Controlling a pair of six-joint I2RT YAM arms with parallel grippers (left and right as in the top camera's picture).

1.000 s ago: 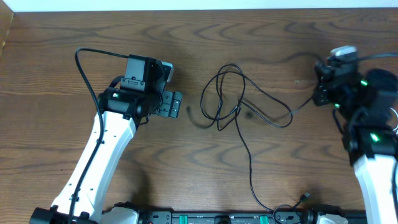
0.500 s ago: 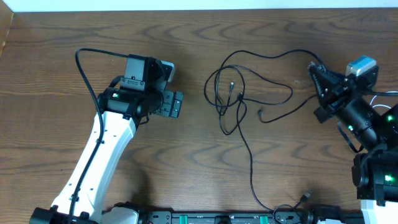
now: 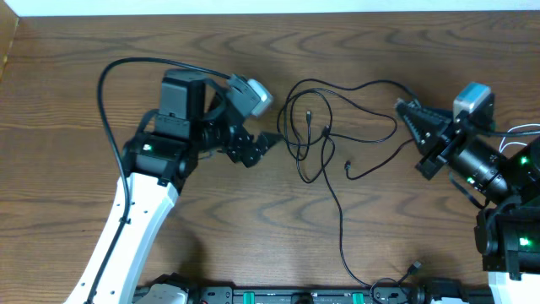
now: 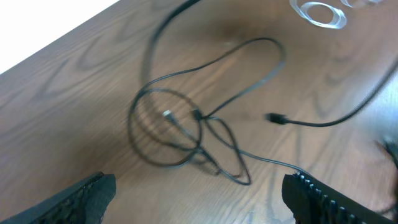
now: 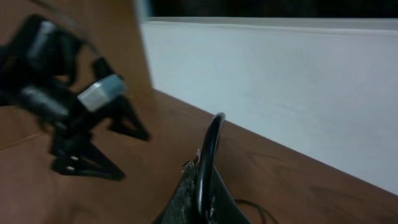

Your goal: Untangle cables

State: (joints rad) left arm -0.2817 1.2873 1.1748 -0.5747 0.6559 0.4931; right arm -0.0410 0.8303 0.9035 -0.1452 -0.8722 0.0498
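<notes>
The long black cable (image 3: 314, 127) lies in tangled loops at the table's middle, and the left wrist view shows the same knot of loops (image 4: 186, 127). One plug end (image 3: 348, 169) lies loose right of the loops; another (image 3: 413, 268) rests near the front edge. My right gripper (image 3: 403, 108) is shut on a strand of the black cable, which arches out of its fingers (image 5: 210, 146). Just left of the tangle, my left gripper (image 3: 263, 148) stands open over bare wood, its fingers (image 4: 87, 196) wide apart. Thin white loops (image 4: 320, 12) show far off; whether they are the white cable I cannot tell.
The wooden table (image 3: 84, 67) ends at a white wall along the back. A thin white line (image 3: 516, 131) runs beside the right arm at the right edge. A black rail (image 3: 278, 295) lines the front edge. My left arm (image 5: 74, 112) faces the right wrist camera.
The right gripper moved left while holding the black cable, and the loops spread and shifted. The left gripper swung right and tilted toward the tangle.
</notes>
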